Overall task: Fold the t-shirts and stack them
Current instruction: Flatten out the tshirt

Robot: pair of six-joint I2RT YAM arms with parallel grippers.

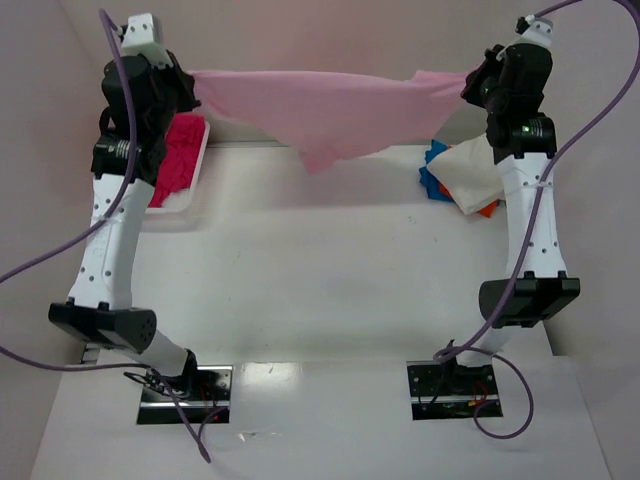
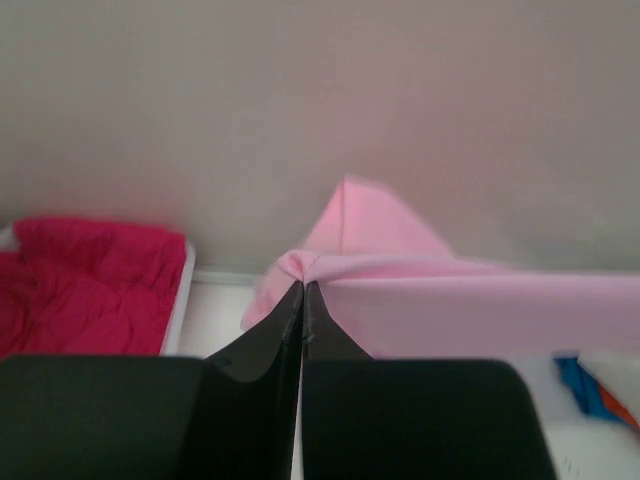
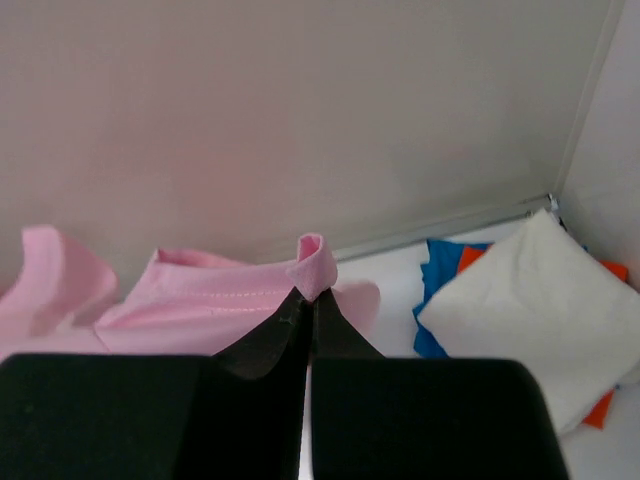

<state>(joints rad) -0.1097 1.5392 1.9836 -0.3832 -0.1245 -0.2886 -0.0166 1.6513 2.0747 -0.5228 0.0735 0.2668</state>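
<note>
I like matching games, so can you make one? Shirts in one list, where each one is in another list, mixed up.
1. light pink cotton t-shirt
2. magenta-red cotton shirt
3. folded white cotton shirt
4. blue cotton shirt

A. lying uppermost, far right
B. in the white plastic basket
C. stretched in the air between left gripper and right gripper
D. under the white shirt

Pairs: 1-C, 2-B, 3-A, 4-D

At the far right, the white t-shirt point(image 1: 475, 178) covers most of the blue t-shirt point(image 1: 432, 182) and orange t-shirt point(image 1: 487, 210) beneath.
</note>
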